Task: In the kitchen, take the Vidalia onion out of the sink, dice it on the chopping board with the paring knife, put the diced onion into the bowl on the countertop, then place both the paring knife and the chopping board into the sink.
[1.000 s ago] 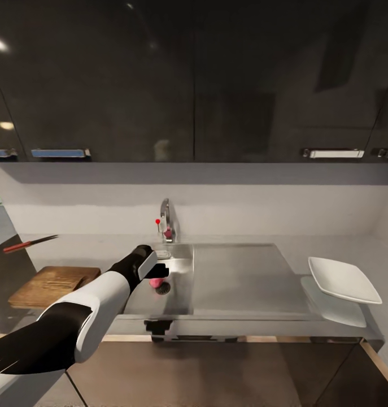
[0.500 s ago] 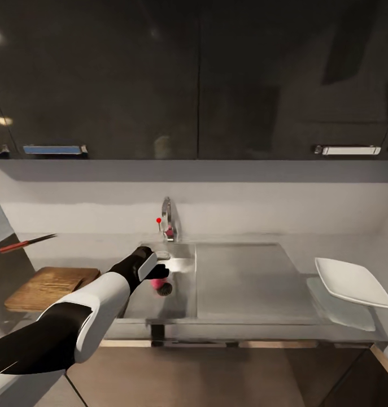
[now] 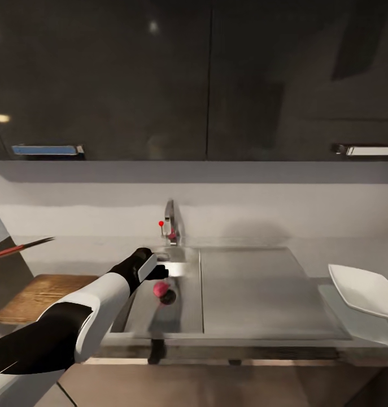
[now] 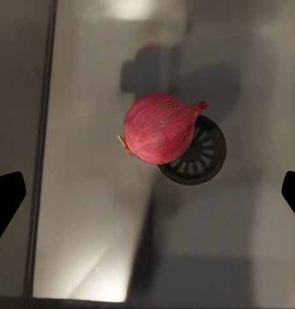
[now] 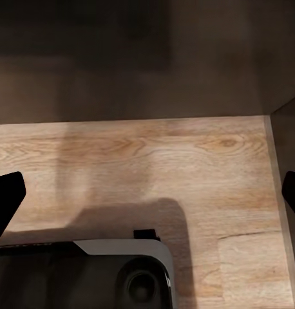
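- Down inside the grey steel sink (image 3: 185, 316), on its flat floor: the small round pinkish-red Vidalia onion (image 3: 161, 290), partly over the round dark drain (image 4: 198, 158).
- Right above the onion: the black left gripper (image 3: 155, 271), on a white and black arm reaching from the near left.
- Seen from the left wrist: onion (image 4: 159, 127) midway between the two black fingertips (image 4: 7, 196), well apart from both, touching neither.
- Left gripper spread wide, holding nothing.
- Onion skin: deep pink-red with thin darker lines, a small pointed tip on one end, a little pale brown root stub on the other, lying on its side.
- Dark shadow on the sink floor beside the onion.
- Behind the sink: a chrome tap with a small red knob (image 3: 170, 223).
- Left of the sink, on the smooth grey countertop (image 3: 86, 257): the brown wooden chopping board (image 3: 38, 294), and farther back the slim paring knife with a red handle and dark blade (image 3: 21, 246).
- Far right, past the flat drainboard: the shallow white square bowl (image 3: 364, 291), cut off by the edge.
- Seen from the right wrist: light wooden floor (image 5: 154, 167), a dark wall, part of the robot's own base, and the right gripper (image 5: 147, 193) with black fingertips far apart, nothing between them.
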